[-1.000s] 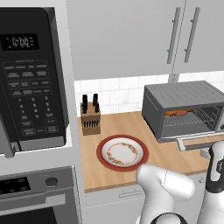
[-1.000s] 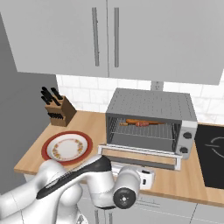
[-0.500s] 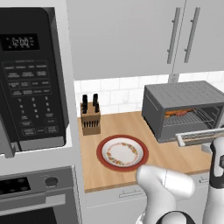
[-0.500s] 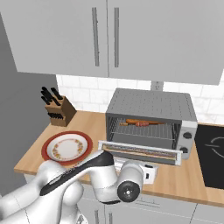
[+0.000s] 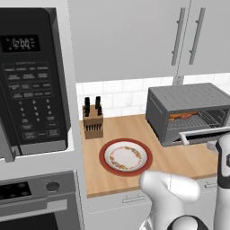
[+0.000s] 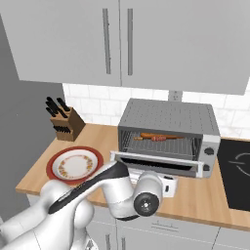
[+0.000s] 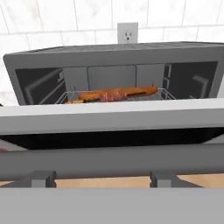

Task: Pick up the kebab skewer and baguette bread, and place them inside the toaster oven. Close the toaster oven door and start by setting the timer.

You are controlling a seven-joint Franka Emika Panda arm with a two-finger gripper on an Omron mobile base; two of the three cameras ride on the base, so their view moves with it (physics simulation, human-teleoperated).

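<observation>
Toaster oven (image 6: 168,119): grey box on the wooden counter (image 6: 44,166), against the tiled wall; cavity open to the front.

Contents: baguette bread (image 7: 131,92) and kebab skewer (image 7: 109,95), both lying on the wire rack (image 7: 70,97), side by side and touching, long axes running across the cavity, parallel to the door's width; loading judged complete.

Toaster oven door (image 6: 156,163): hinged at the bottom, partly raised, its top edge tipped out toward the robot; bar handle (image 7: 109,162) running side to side along the free edge, seen close and low in the hand view, above it the door's pale edge.

Gripper (image 6: 168,185): just in front of and beneath the door's free edge, the handle directly ahead of the hand and crosswise to it; whether the jaws stand apart or together cannot be told from these views.

Relation governing the coming move: door lies ahead and above the hand; closing calls for a push up and inward toward the cavity.

Plate (image 5: 104,157): on the counter, well left of the oven.
</observation>
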